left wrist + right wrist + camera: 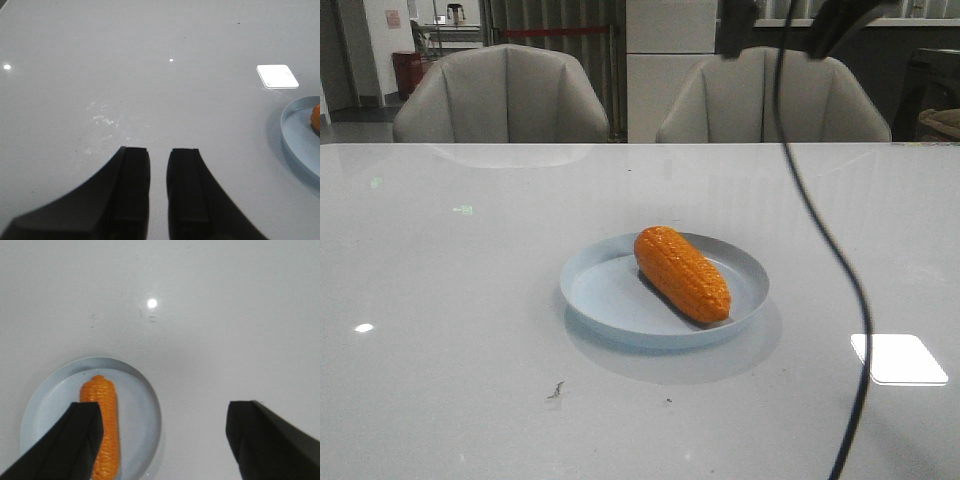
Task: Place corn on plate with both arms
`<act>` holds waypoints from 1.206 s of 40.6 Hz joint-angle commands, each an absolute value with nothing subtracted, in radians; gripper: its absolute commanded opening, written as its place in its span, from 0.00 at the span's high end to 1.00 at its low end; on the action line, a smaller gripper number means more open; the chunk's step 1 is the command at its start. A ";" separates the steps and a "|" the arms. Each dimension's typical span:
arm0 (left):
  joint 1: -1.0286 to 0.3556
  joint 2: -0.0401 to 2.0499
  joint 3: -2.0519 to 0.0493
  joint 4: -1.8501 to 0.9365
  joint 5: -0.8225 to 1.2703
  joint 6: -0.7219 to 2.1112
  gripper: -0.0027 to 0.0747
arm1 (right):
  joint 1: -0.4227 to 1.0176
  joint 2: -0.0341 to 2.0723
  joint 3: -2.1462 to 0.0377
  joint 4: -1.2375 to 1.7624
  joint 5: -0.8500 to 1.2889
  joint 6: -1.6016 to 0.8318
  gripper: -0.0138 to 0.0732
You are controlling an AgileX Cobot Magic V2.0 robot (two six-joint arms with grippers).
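A: Front view, nearest first: a thin black cable (840, 270) hangs across the right side, over the glossy white table (440, 380). Past it sits the round, shallow pale blue plate (605, 300), and the glossy orange corn cob (682, 273) lies inside it, slanting across the right half, one end resting near the rim. Beyond the table stand two grey padded chairs (500, 95).

B: And the grippers?

A: Neither touches anything. The left gripper (159, 165), black with blocky fingers, hangs over bare table with its jaws drawn close, only a slim gap between them; the plate's edge shows well off to one side. The right gripper (162, 432) is spread wide above the table, one finger overlapping the corn in its own camera, yet apart from it, higher up.

B: So which step is this?

A: I judge the placing done: corn on plate, both pincers empty. What remains is probably just pulling the arms clear without nudging the plate.

B: Any writing or labels?

A: None legible. A poster on the far wall is too small to read.
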State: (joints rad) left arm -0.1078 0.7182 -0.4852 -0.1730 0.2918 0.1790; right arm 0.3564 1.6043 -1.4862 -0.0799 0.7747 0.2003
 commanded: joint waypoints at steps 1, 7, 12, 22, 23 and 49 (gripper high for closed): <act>-0.106 0.714 -0.514 -0.187 0.218 0.177 0.71 | 0.309 1.464 -1.509 -0.119 0.810 0.181 0.14; -0.106 0.714 -0.514 -0.187 0.218 0.177 0.71 | 0.245 1.322 -1.448 -0.132 0.831 0.181 0.14; -0.106 0.714 -0.514 -0.187 0.218 0.177 0.71 | 0.191 1.196 -1.362 -0.132 0.830 0.181 0.14; -0.106 0.714 -0.514 -0.187 0.218 0.177 0.71 | 0.100 0.948 -1.081 -0.133 0.814 0.181 0.14; -0.106 0.714 -0.514 -0.187 0.218 0.177 0.71 | 0.093 0.921 -1.045 -0.133 0.804 0.181 0.14; -0.106 0.714 -0.514 -0.187 0.232 0.177 0.71 | 0.078 0.599 -0.595 -0.127 0.756 0.193 0.14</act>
